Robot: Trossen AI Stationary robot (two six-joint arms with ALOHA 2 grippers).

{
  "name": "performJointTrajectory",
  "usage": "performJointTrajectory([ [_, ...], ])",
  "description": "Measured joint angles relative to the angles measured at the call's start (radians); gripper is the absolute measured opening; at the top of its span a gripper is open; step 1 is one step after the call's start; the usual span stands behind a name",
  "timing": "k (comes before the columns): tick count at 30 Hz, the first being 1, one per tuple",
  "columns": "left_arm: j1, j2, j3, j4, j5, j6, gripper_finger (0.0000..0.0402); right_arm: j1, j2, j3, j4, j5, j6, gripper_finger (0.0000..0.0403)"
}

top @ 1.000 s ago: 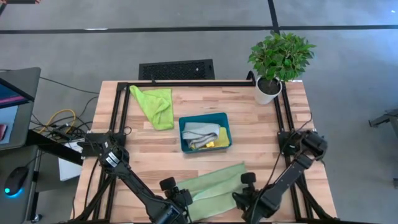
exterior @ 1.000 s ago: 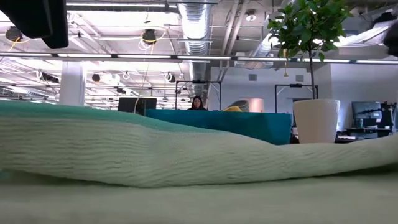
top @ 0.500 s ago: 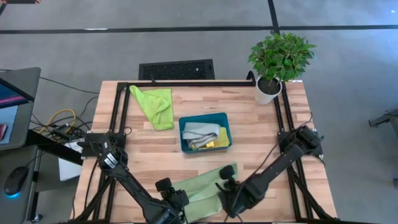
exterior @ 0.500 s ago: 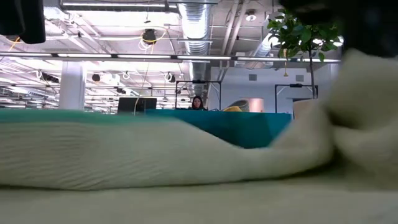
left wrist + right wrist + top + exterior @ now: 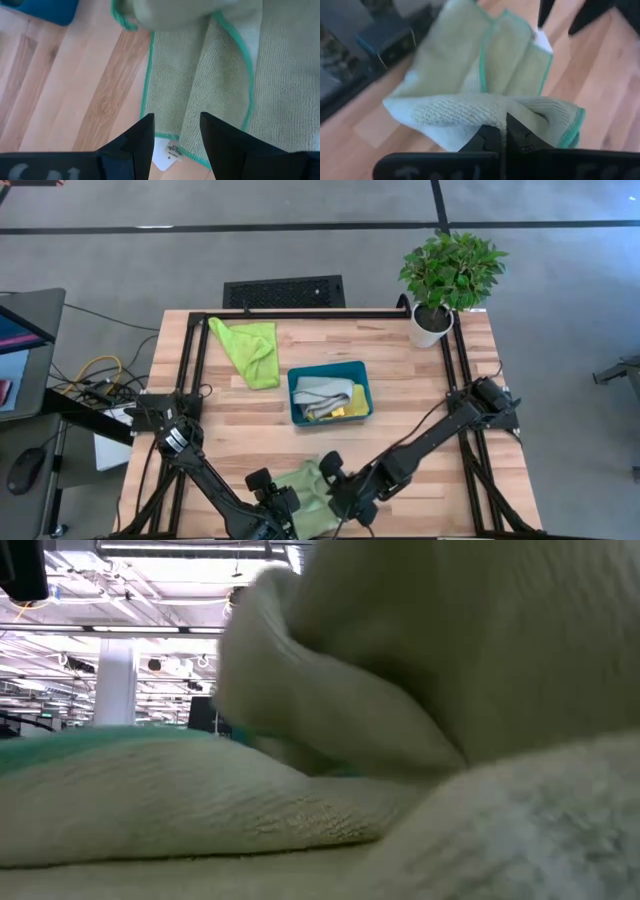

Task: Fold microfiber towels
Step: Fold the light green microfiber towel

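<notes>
Towel: the pale sage green towel lies bunched at the table's near edge, just in front of the teal tray. Right gripper pinches its folded edge; left gripper stands spread above its corner, probably not touching.

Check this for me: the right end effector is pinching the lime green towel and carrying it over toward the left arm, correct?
Not quite. The right end effector is pinching the pale sage green towel, as the right wrist view shows. The lime green towel lies untouched at the table's far side in the high view.
</notes>
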Motion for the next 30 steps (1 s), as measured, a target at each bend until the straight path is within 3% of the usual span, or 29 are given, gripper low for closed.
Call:
performJointTrajectory([
  [6, -0.001, 0.000, 0.000, -0.010, 0.003, -0.018, 0.0151, -0.016, 0.002, 0.000, 0.132, -0.038, -0.007, 0.0013],
  [14, -0.044, 0.000, 0.000, -0.097, 0.008, -0.162, 0.0151, -0.052, 0.003, -0.001, 0.187, -0.039, -0.006, 0.0011],
  [21, -0.083, 0.000, 0.001, -0.114, 0.011, -0.259, 0.0151, -0.080, 0.079, 0.002, 0.366, -0.039, -0.067, 0.0014],
  [30, -0.096, 0.000, 0.001, -0.115, 0.024, -0.285, 0.0151, -0.075, 0.117, -0.004, 0.394, -0.091, -0.075, 0.0020],
])
